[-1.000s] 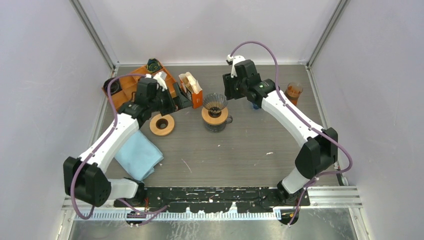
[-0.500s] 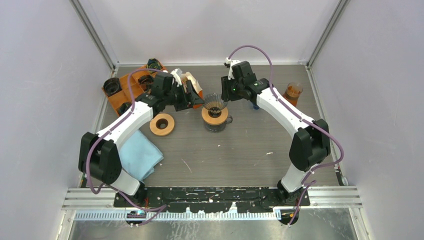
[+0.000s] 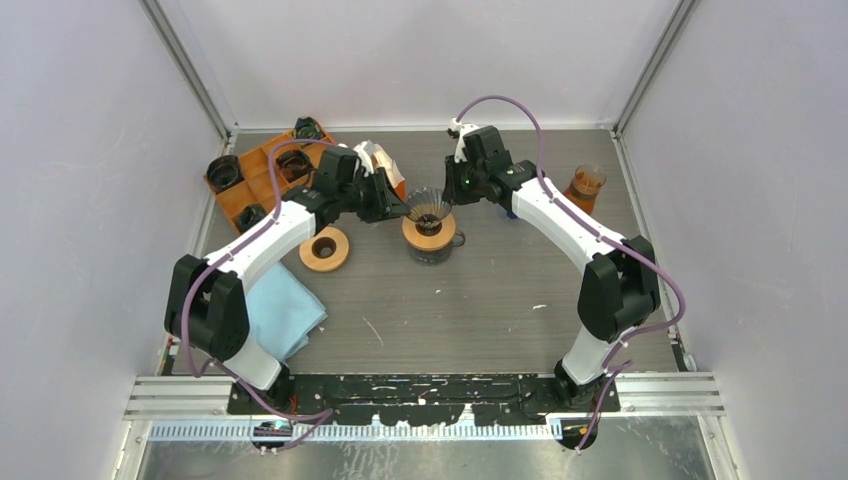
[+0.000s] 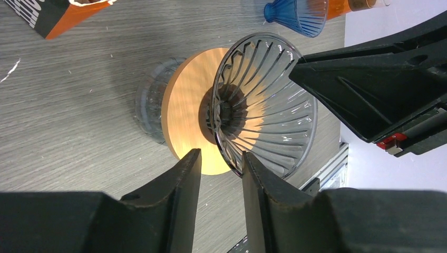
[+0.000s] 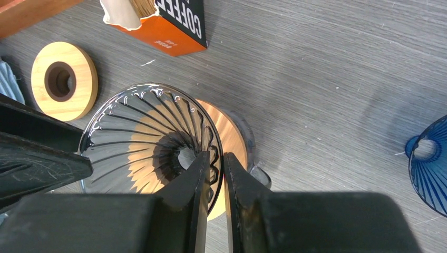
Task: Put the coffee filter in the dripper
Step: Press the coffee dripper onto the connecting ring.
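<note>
**A:** Worth fearing what, from here?

**B:** Mostly knocking the dripper (image 4: pixel 263 116) off its seat. Gripped from only one side so far. On one side, the right pincer (image 5: pixel 213 161), nearly closed, seemingly pinching the glass rim between its jaws. On the other, the left pincer (image 4: pixel 220 158), partly open, straddling the opposite rim. Cannot confirm contact there. Pull unevenly and risk tilting the cone on the wooden collar (image 4: pixel 184 121), or dragging the glass server (image 4: pixel 150 110) below across the bench (image 3: pixel 480 290). Squeeze too hard and risk chipping thin ribbed glass.

**A:** And the coffee filter (image 5: pixel 120 13)?

**B:** Held by neither pincer. Tucked into the orange filter box (image 5: pixel 168 26), just beyond the left arm, near the dripper but apart from it. Not yet started, by the look of it. Hard to fetch with both pincers busy at the glass, so expect to free one first. Let go carelessly and risk nudging the cone askew.

**A:** Pointing which way?

**B:** For the dripper: mouth up, narrow end down through the collar, long axis upright, with no lean visible from above. For the filter: poking out of the box's open end, standing on edge. Too hard to read the exact lean. Probably needs turning point-down and spreading open before lowering in. Otherwise likely to land crooked or fold against the ribs.
</note>
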### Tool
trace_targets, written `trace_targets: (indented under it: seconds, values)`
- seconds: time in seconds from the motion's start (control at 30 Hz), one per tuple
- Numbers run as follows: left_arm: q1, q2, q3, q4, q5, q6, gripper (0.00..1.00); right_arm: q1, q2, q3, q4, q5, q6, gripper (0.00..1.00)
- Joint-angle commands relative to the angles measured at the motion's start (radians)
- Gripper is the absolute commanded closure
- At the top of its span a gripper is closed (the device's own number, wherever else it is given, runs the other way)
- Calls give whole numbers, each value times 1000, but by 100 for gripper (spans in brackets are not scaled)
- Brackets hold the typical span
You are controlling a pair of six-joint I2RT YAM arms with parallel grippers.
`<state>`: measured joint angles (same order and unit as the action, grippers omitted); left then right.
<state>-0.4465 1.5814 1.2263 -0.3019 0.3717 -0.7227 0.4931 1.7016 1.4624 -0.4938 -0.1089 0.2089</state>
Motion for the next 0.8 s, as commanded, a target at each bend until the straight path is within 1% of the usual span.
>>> trace_targets:
  seconds: [0.0, 0.07, 0.2, 0.4, 0.57, 0.77]
  values:
    - [-11, 9, 43, 38, 18, 22, 66, -4, -34, -22, 42, -21, 14, 82]
    - [-13, 15, 45, 38, 16, 25, 70, -4, -35, -29, 42, -20, 13, 84]
    - [-22, 31, 57, 22, 5, 39, 77, -4, -39, -49, 43, -15, 8, 92]
    - [-45, 37, 66, 3, -24, 64, 85, -4, -72, -98, 68, -12, -15, 99]
    - [-71, 36, 65, -11, -61, 86, 89, -4, -96, -142, 83, -3, -48, 99]
    - [-103, 32, 58, -34, -119, 117, 91, 3, -102, -192, 94, 6, -79, 99]
